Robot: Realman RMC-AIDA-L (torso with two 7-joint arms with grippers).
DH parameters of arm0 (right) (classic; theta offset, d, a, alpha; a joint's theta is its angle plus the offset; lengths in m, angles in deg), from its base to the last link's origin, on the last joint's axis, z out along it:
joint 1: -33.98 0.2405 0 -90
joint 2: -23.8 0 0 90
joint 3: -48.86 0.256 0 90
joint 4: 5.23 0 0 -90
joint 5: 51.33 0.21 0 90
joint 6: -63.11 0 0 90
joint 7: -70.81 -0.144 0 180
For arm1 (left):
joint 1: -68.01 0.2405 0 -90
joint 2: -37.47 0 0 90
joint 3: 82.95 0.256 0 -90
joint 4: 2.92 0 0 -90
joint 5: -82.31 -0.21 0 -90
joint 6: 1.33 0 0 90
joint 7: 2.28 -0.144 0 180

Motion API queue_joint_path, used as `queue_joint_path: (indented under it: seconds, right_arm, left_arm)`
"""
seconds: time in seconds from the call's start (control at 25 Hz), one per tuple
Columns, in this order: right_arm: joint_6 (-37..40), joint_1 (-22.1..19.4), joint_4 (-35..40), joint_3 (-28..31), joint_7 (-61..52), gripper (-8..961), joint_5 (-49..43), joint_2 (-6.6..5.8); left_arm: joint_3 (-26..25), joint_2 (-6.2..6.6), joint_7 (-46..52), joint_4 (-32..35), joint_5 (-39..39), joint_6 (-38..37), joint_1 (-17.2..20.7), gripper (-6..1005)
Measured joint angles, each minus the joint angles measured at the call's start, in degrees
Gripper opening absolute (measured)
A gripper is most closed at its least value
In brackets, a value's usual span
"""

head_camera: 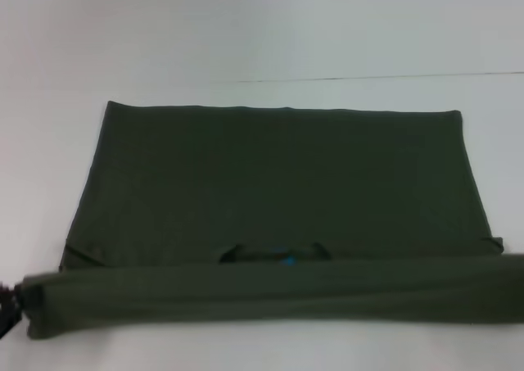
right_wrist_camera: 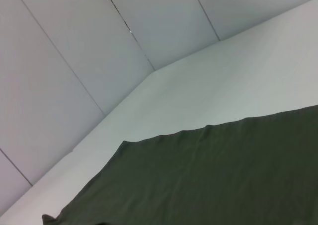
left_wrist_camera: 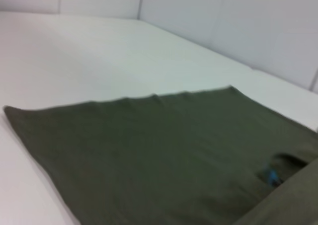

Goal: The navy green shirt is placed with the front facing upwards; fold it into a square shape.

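We see the shirt [head_camera: 278,183] spread flat on the white table [head_camera: 246,27], its near band lifted as a fold toward the blue label [head_camera: 286,261], apparently held at its ends, though the left gripper [head_camera: 6,304] barely shows and we cannot tell either grip.

Left gripper [head_camera: 6,304] sits low at the near left corner, only partly in view. Right gripper lies out of sight.
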Motion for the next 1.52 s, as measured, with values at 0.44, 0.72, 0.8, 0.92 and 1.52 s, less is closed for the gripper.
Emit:
queue_joint_path:
  seconds: [0.44,0.72,0.8,0.92,1.52]
  right_arm:
    - [-11.7,11.0,0.0,-3.5,-10.8,10,-0.1,-1.37]
    - [-22.7,17.9,-0.4,-7.7,-14.8,14,-0.1,-1.54]
    - [-26.6,19.5,-0.6,-9.4,-15.5,16,0.0,-1.21]
    - [-32.8,21.6,-0.8,-12.4,-16.4,19,0.2,-0.7]
    - [-52.3,28.4,-7.1,-20.6,-18.8,31,0.2,-1.69]
  left_arm:
    - [0.3,-0.85,8.3,-1.4,3.4,12.0,-7.4,88]
    - [1.0,-2.4,10.4,-1.7,3.8,24.7,-13.2,89]
    - [2.0,-2.62,10.7,-2.6,4.0,28.2,-14.5,90]
    - [4.5,-2.66,10.8,-4.7,5.0,33.8,-16.7,90]
    - [21.7,-2.51,10.4,-16.2,10.6,67.9,-27.6,94]
